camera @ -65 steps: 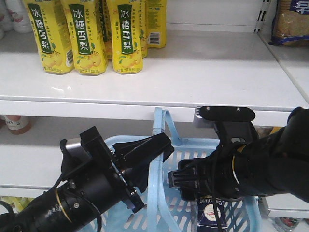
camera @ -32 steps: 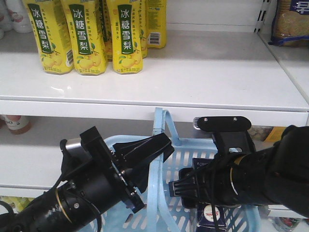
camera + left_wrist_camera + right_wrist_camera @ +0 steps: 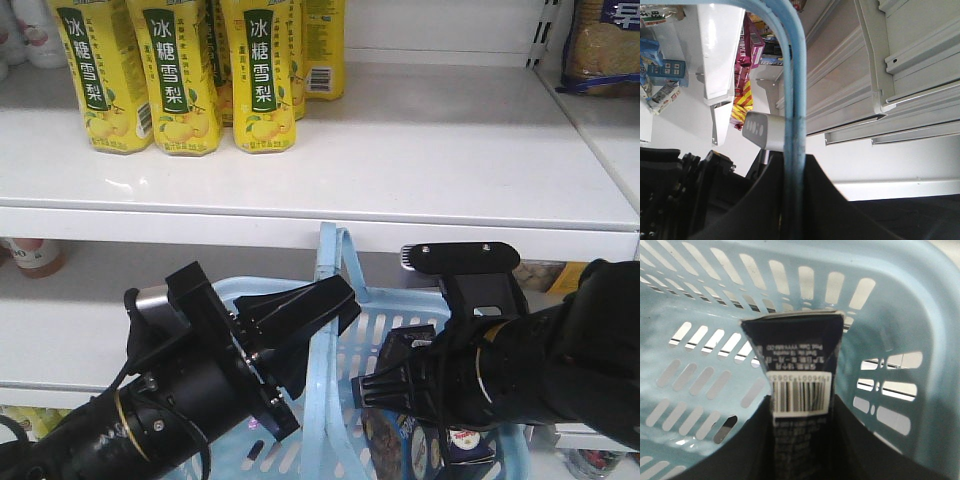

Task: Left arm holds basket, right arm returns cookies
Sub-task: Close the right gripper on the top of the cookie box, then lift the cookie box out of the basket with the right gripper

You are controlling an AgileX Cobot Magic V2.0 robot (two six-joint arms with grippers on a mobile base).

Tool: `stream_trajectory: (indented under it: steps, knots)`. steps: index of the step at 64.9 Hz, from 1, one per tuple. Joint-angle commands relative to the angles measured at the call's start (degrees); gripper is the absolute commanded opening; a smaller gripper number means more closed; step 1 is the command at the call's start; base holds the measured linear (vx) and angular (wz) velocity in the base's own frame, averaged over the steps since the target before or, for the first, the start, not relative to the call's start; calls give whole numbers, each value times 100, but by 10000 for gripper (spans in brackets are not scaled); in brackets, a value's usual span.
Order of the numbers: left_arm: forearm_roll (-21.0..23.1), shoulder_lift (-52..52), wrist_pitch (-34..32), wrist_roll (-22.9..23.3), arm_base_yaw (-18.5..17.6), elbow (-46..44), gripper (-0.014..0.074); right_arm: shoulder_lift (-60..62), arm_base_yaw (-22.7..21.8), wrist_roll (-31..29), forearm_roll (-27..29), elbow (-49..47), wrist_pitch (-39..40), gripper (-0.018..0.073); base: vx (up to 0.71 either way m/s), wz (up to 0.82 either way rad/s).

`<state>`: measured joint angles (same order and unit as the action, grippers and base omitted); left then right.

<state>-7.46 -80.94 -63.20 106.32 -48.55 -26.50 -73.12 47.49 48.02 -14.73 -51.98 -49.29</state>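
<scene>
The light blue basket [image 3: 405, 312] hangs in front of the shelves by its thin loop handle [image 3: 327, 262]. My left gripper [image 3: 335, 300] is shut on that handle. In the left wrist view the handle [image 3: 794, 90] runs straight down between the black fingers [image 3: 765, 200]. My right arm [image 3: 520, 370] reaches down into the basket. Inside it my right gripper [image 3: 801, 407] is shut on the cookies [image 3: 799, 367], a dark navy box with its barcode end facing the camera. The front view shows part of the cookies' [image 3: 398, 442] picture face low in the basket.
Tall yellow drink bottles [image 3: 180, 80] stand at the back left of the white upper shelf [image 3: 420, 150], whose front lip [image 3: 250, 228] lies just above the basket handle. A pack of pale biscuits [image 3: 600, 45] sits top right. The basket wall [image 3: 895, 315] closely surrounds the box.
The right arm has sunk slightly and shifted left in the basket. The box in its fingers has turned, now showing its cookie picture. The left arm and handle are unchanged.
</scene>
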Motion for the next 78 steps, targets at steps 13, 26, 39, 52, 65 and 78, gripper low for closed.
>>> stream_trajectory:
  steps: [13, 26, 39, 52, 65, 78]
  knots:
    - [552, 181, -1544, -63, 61, -168, -3, 257, -3, 1, -148, -187, -6, -11, 0, 0]
    - [552, 181, -1544, -63, 61, -168, -3, 539, -3, 1, -159, -555, -308, -11, 0, 0]
    - [552, 181, -1544, -63, 61, -168, -3, 936, -3, 1, -144, -957, -891, -11, 0, 0]
    - [552, 181, -1544, -63, 61, -168, -3, 1370, -3, 1, -138, -1268, -1151, -11, 0, 0]
    - [552, 181, -1544, -63, 61, -168, -3, 1688, -3, 2, -201, -1630, -1160, -11, 0, 0]
    - [552, 181, -1544, -63, 61, -168, -3, 1822, -3, -76, -695, -2006, -1061, -7, 0, 0]
